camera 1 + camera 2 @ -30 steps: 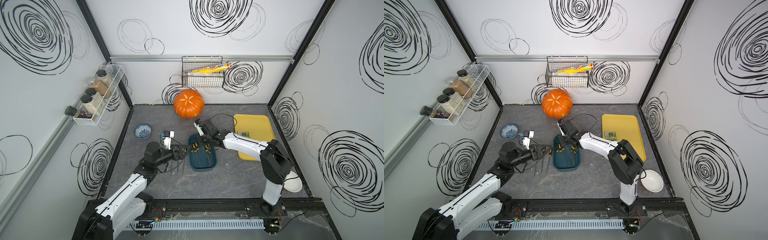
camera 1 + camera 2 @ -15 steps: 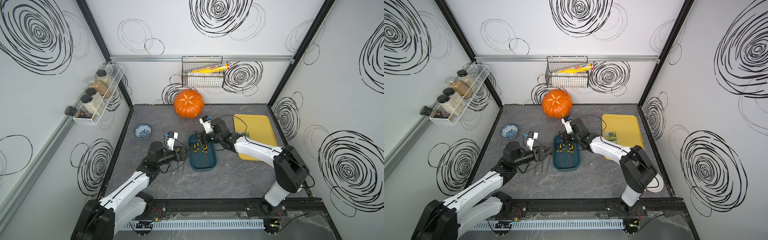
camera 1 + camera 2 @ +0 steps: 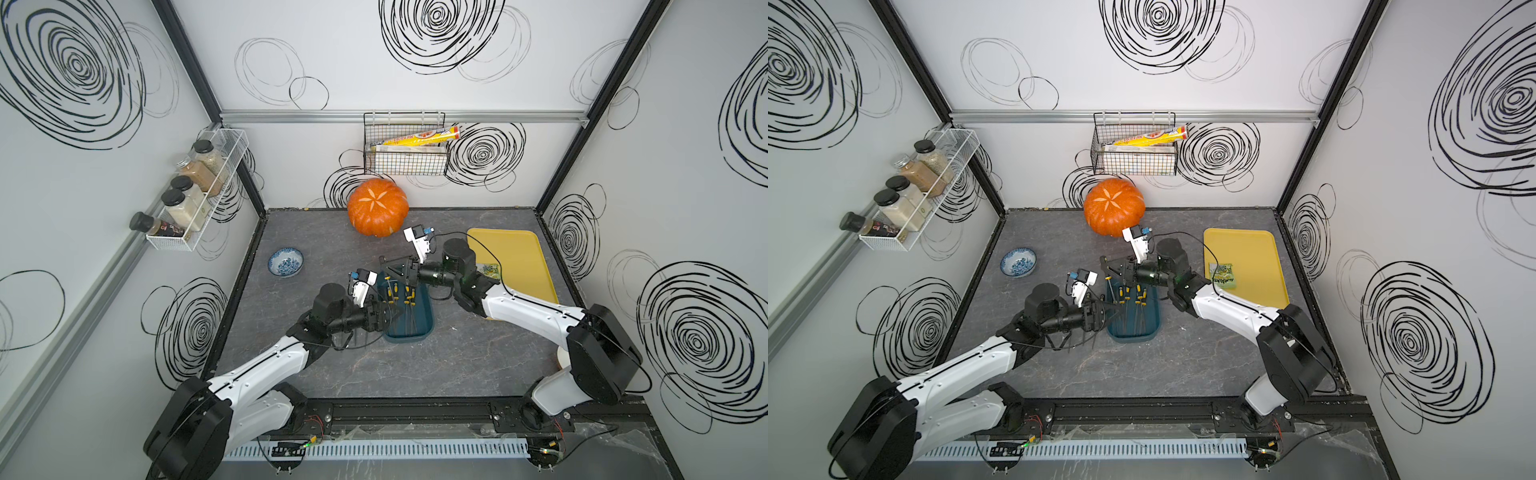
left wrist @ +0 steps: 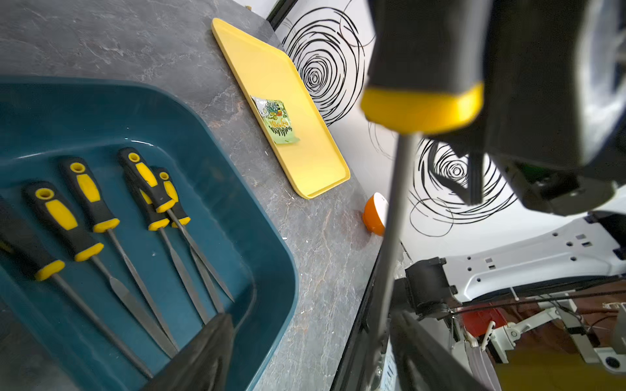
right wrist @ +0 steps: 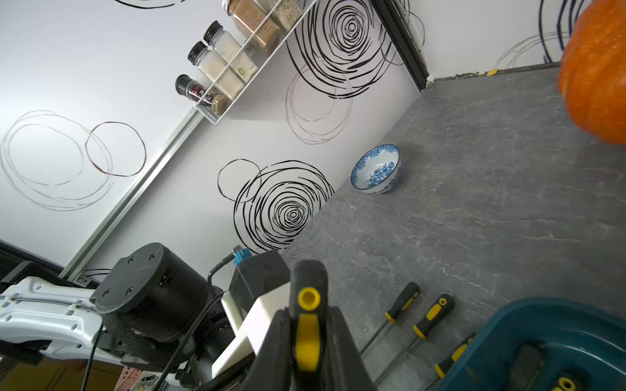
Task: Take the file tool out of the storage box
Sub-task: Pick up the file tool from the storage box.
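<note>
Right gripper [image 5: 306,315] pinches one file [image 5: 306,333] by its black-and-yellow handle, with a finger pressed on each side. The file is out of the storage box [image 3: 430,322] and up in the air, its shaft pointing toward the left gripper [image 4: 310,318].

Left gripper jaws are spread. The thin shaft runs down between its fingers [image 4: 203,355], close to one of them. Can't tell if it touches.

In both top views the two grippers face each other along the box's left edge, the right one at the far end.

The storage box is teal and sits mid-table [image 3: 415,374] between the arms. Spare files [image 4: 88,193] lie flat inside it, handles toward the pumpkin [image 3: 377,206]. At least two loose files [image 5: 433,315] lie on the table just beside the box, on its left.

A yellow tray [image 3: 523,249] sits right of the box, apart from it, with a small packet [image 3: 490,270] on it. A blue bowl [image 3: 285,262] sits well off to the left near the wall.
</note>
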Available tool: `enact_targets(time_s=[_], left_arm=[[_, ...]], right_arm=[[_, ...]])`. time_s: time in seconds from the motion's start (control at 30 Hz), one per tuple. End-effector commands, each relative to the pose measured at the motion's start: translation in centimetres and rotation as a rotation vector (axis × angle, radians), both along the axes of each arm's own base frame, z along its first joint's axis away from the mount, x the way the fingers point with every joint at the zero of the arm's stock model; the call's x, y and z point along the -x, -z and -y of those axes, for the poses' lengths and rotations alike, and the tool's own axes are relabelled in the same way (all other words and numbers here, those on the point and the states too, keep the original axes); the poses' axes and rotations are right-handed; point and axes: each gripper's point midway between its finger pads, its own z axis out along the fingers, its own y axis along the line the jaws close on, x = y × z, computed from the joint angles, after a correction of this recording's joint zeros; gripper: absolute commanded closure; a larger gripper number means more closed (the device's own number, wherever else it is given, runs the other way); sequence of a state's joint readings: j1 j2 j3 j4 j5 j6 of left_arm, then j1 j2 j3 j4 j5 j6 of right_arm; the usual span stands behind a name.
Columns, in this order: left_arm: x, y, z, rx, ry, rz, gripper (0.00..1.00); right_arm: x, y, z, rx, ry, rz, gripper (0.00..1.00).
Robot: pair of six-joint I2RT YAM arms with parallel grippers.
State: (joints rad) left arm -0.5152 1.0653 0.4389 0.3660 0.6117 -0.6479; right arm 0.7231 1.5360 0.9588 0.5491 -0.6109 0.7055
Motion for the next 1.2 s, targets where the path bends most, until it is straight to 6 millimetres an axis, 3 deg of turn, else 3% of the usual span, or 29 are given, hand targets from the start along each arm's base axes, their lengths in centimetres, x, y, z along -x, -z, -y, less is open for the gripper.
enact_targets(time_s=[0.0,0.17,0.4,0.53,0.7,0.77,0.83,0.93,1.07,1.17], left_arm=[[-0.8,-1.8,-0.2,0.001,-0.036,0.083,0.33],[-0.6,-1.3,0.8,0.021,0.021,0.051,0.57],[-0.5,-2.0,0.3,0.03,-0.002,0.084,0.77],[-0.4,-1.8,0.7,0.03,0.019,0.07,0.94],[-0.4,-1.7,0.6,0.028,0.012,0.071,1.0],[-0.5,-1.7,0.5,0.025,0.008,0.069,1.0],[-0.6,-1.6,0.4,0.014,0.0,0.067,1.0],[-1.0,-1.3,-0.1,-0.021,-0.035,0.051,1.0],[-2.5,-0.1,-2.1,-0.166,-0.181,-0.032,1.0],[-3.1,1.1,-4.5,-0.356,-0.276,-0.119,1.0]], right_arm=[[1.1,-1.7,-0.1,-0.082,-0.056,0.009,1.0],[1.9,-2.2,0.1,-0.139,-0.075,0.006,1.0],[1.9,-0.8,0.4,-0.136,-0.053,0.005,1.0],[2.2,-0.6,0.6,-0.154,-0.051,0.004,0.98],[2.4,0.0,0.5,-0.146,-0.043,0.001,0.92],[2.5,0.4,0.7,-0.146,-0.033,-0.001,0.76],[2.6,0.7,0.9,-0.142,-0.029,-0.003,0.46],[3.1,0.8,1.0,-0.131,-0.056,0.009,0.13],[2.6,1.0,1.9,-0.037,-0.025,0.045,0.08],[1.4,1.7,3.5,0.146,0.075,0.112,0.08]])
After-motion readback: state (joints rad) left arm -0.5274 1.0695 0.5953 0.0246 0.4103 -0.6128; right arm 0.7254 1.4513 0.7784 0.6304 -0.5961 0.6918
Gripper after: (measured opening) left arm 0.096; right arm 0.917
